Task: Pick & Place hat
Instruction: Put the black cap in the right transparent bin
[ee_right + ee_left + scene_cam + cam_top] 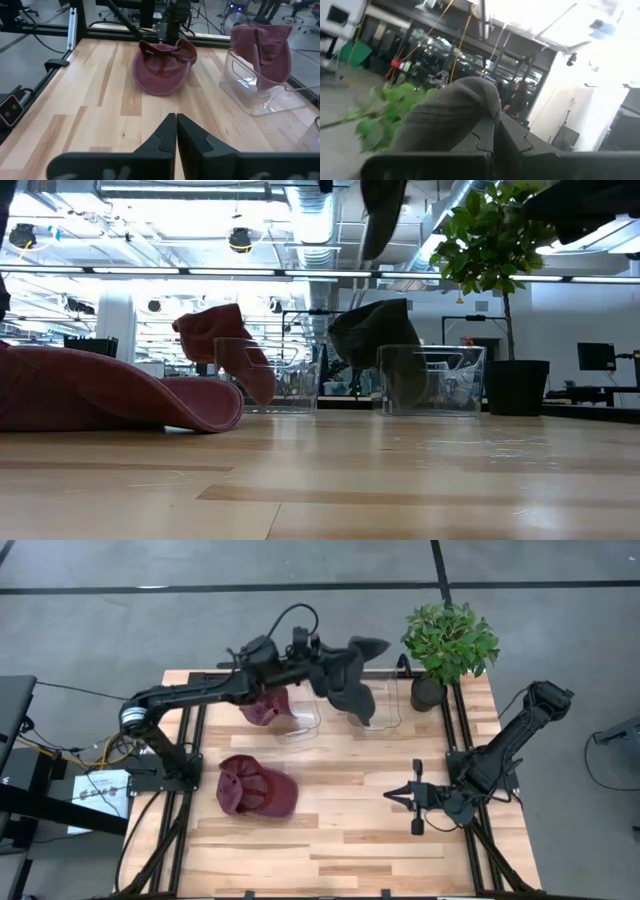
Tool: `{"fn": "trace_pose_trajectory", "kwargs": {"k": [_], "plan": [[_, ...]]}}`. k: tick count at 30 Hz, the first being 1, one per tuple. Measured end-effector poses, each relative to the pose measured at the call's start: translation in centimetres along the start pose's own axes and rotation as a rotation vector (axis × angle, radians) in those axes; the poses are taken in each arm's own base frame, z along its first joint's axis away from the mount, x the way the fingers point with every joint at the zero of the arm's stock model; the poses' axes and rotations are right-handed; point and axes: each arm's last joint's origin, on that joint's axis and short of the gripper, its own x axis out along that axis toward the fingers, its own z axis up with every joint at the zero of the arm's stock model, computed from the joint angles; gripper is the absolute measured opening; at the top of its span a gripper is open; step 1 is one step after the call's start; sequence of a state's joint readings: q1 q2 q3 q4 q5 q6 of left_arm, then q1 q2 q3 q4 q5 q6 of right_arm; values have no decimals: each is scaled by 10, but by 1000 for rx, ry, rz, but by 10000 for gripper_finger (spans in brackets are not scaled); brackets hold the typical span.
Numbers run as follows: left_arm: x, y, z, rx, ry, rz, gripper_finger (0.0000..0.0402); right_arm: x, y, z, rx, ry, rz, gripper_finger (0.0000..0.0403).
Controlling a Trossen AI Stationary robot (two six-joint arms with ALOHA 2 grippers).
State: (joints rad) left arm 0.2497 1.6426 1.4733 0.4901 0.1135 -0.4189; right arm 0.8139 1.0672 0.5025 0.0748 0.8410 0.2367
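From above, the left gripper pinches a dark grey hat over the clear bin at 12 o'clock; a maroon cap lies at 8 o'clock. Its wrist view shows fingers clamping grey fabric. The right gripper waits at 4 o'clock, pressed together.

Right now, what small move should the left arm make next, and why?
Probably lower and let go: the left fingers hold a grey hat above the right bin, where another grey hat already hangs.
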Motion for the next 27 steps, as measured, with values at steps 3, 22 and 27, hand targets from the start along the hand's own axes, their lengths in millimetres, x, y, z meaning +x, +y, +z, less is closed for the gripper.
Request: {"fn": "trace_pose_trajectory", "kwargs": {"k": [3, 22, 27], "plan": [[9, 16, -5, -43, 8, 34, 10, -1, 1, -1, -7, 2, 7, 1], [33, 75, -28, -177, 27, 133, 10, -2, 0, -6, -59, 46, 2, 0], [37, 81, -39, -199, 26, 149, 10, -2, 0, -6, -66, 46, 2, 0]]}}
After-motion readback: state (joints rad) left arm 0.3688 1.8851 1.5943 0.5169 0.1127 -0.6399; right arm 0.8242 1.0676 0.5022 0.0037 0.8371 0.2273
